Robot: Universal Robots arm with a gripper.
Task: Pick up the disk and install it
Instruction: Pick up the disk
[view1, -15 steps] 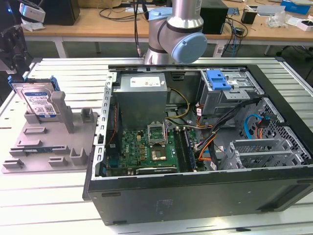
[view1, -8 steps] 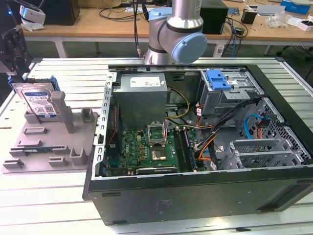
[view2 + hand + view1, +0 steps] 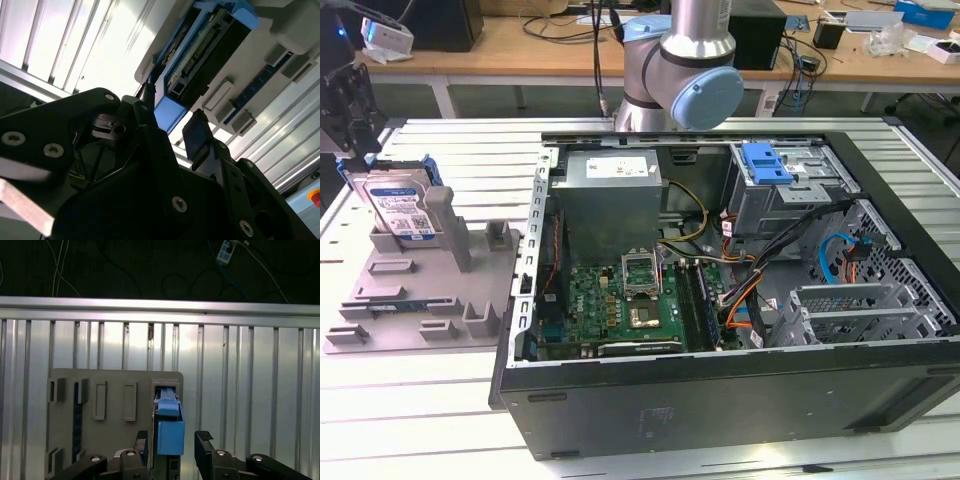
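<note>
The disk [image 3: 400, 205] stands on edge in the grey fixture plate [image 3: 410, 290] at the exterior view's left, its blue-and-white label showing and a blue carrier bracket around it. My gripper [image 3: 355, 145] hangs just above its upper end. In the first wrist view the gripper [image 3: 172, 442] is open, and its dark fingers [image 3: 204, 442] stand on either side of the disk's blue bracket end [image 3: 170, 425] with a gap on each side. The second wrist view shows the disk [image 3: 200, 45] edge-on, with the gripper [image 3: 172, 117] straddling its blue corner.
An open computer case [image 3: 720, 400] lies in the middle of the slatted metal table [image 3: 420, 420]. Inside are a motherboard [image 3: 620, 300], a power supply [image 3: 610, 190] and a grey drive cage with a blue latch [image 3: 765, 162]. The arm's base [image 3: 680, 70] stands behind the case.
</note>
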